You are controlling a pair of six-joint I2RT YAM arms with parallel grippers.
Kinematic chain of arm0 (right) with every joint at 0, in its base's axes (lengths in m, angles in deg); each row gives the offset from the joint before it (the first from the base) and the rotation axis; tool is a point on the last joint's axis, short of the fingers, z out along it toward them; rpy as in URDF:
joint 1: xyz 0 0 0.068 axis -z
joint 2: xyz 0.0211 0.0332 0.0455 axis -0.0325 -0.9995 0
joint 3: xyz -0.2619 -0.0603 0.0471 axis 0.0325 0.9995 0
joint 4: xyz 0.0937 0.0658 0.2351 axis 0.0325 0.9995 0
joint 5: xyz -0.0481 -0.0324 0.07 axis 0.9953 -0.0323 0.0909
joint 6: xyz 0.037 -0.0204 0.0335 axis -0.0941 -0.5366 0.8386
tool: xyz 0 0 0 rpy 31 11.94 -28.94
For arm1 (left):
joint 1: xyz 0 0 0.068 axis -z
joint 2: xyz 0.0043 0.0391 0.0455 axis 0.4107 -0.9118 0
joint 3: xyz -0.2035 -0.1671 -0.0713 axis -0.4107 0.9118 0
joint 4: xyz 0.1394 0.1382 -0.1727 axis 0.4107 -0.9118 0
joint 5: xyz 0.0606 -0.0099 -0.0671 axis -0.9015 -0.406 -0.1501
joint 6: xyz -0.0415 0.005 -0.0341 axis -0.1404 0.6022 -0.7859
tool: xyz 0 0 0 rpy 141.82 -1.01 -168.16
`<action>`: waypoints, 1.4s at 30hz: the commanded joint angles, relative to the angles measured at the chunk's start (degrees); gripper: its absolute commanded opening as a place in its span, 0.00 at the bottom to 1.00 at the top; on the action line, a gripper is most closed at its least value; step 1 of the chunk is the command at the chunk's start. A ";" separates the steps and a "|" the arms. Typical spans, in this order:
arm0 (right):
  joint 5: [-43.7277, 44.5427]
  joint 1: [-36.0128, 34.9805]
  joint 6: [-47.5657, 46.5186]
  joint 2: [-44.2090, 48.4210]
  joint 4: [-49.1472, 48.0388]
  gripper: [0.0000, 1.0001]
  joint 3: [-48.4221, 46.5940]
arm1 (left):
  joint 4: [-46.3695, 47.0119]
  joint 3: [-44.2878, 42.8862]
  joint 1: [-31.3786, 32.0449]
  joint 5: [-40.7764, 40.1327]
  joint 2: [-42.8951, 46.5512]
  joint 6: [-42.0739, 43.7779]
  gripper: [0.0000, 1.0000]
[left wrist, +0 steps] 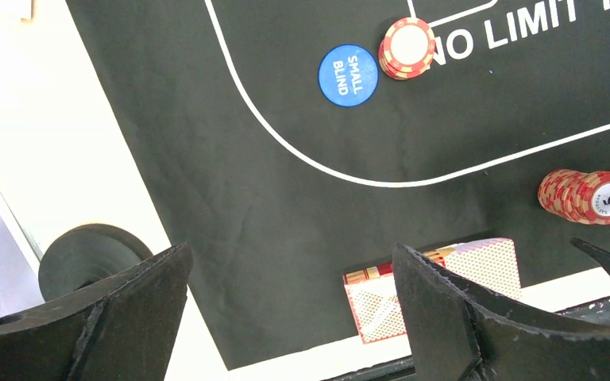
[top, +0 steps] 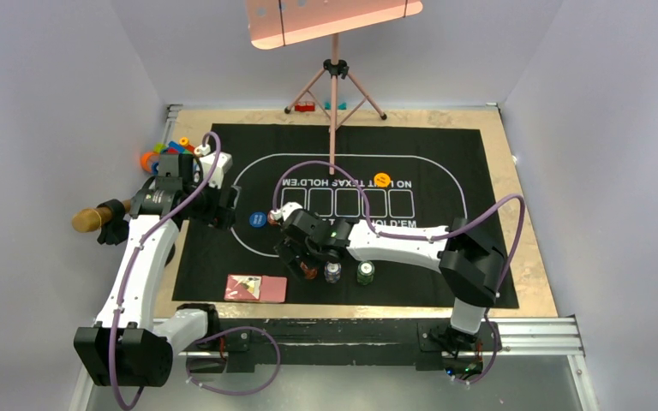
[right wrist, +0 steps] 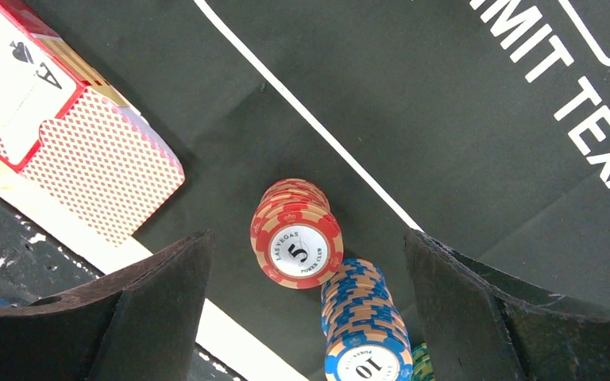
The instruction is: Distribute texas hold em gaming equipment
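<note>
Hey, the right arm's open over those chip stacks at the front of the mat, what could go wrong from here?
1. The right gripper is open over the red chip stack, but the blue stack stands close beside it, also between the fingers; closing may catch or topple both.
2. Both stacks are tall, so an off-centre pinch could spill chips.
3. The card box lies across the near edge of the mat; a sweep might shove it.
</note>
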 commanded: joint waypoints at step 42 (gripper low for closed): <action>0.55 -0.41 -0.41 3.23 0.25 0.27 -2.98 | -0.43 -2.22 -0.38 -0.42 1.25 0.35 1.00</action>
